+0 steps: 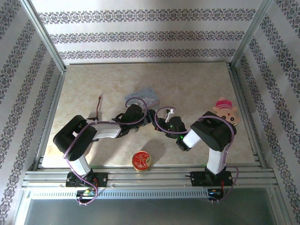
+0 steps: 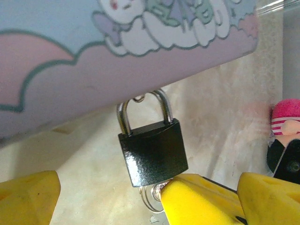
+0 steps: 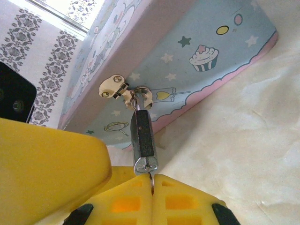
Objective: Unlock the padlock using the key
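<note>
padlock [image 3: 143,140]: frame centre, long axis vertical, directly above right gripper [image 3: 152,187]
key [image 3: 151,175]: pinched upright in its closed jaws
left gripper [image 2: 147,201]: spread wide, empty

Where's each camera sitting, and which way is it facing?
Top: above and behind, looking down at the table; left arm, right arm show.
Left wrist: close, facing the padlock face-on below the box; own open fingers at bottom corners.
Right wrist: looking across and slightly down at the padlock edge-on; own shut fingers pinch the key.
Both wrists share padlock, box.
</note>
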Available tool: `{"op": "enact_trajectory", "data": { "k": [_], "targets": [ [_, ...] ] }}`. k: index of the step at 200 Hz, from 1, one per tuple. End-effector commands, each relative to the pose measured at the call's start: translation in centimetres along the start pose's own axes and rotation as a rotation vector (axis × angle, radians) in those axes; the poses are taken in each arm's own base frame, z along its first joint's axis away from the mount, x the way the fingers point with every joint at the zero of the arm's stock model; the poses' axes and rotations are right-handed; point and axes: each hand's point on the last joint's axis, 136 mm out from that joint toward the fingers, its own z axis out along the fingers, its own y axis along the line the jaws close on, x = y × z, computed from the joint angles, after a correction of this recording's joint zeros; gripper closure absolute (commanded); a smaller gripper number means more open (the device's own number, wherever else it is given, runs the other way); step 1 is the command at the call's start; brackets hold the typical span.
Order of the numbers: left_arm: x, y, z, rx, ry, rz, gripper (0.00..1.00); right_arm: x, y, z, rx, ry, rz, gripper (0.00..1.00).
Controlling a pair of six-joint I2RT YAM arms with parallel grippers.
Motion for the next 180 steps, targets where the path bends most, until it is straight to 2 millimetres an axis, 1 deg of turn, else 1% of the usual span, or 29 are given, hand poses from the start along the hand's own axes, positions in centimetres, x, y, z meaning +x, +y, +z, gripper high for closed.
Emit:
{"op": "enact_trajectory", "data": {
  "k": [1,23,65,85,97,101,119,132,137,143,155,180],
  "targets": [
    [-1.2,-0.8,-0.1,0.076,-0.044,0.05,0.06,-2.6,2.2,0.4,-0.079,-0.088,0.05,1.0],
    [-1.9,-1.1,-0.1,0.12,-0.072,0.039,0.14,-2.8,2.2,0.5,-0.094,-0.083,0.084,1.0],
    [-2.1,0.0,0.7,0.105,-0.068,0.015,0.24,-3.0,2.5,0.6,-0.125,-0.076,0.13,1.0],
    [-2.5,-0.3,0.9,0.132,-0.085,0.003,0.32,-3.1,2.8,0.8,-0.14,-0.071,0.141,1.0],
    [-2.8,-0.5,1.1,0.151,-0.095,-0.004,0.34,-3.1,2.9,0.9,-0.145,-0.066,0.149,1.0],
    [-3.0,-0.7,1.1,0.161,-0.102,-0.005,0.36,-3.1,2.9,0.9,-0.146,-0.065,0.152,1.0],
    [-3.6,-1.5,1.1,0.21,-0.12,-0.016,0.38,-3.1,3.2,1.1,-0.159,-0.06,0.158,1.0],
    [-4.0,-1.8,1.1,0.237,-0.131,-0.033,0.44,-3.1,3.3,1.2,-0.164,-0.059,0.162,1.0],
    [-4.2,-1.9,1.0,0.245,-0.136,-0.038,0.45,-3.1,3.2,1.2,-0.162,-0.059,0.164,1.0],
    [-4.3,-1.9,1.0,0.247,-0.138,-0.043,0.48,-3.1,3.3,1.2,-0.165,-0.059,0.164,1.0],
    [-4.3,-1.9,1.0,0.248,-0.136,-0.048,0.5,-3.1,3.3,1.3,-0.166,-0.059,0.166,1.0],
    [-4.2,-1.5,1.1,0.247,-0.134,-0.058,0.6,-3.0,3.3,1.4,-0.169,-0.057,0.17,1.0]
  ]
}}
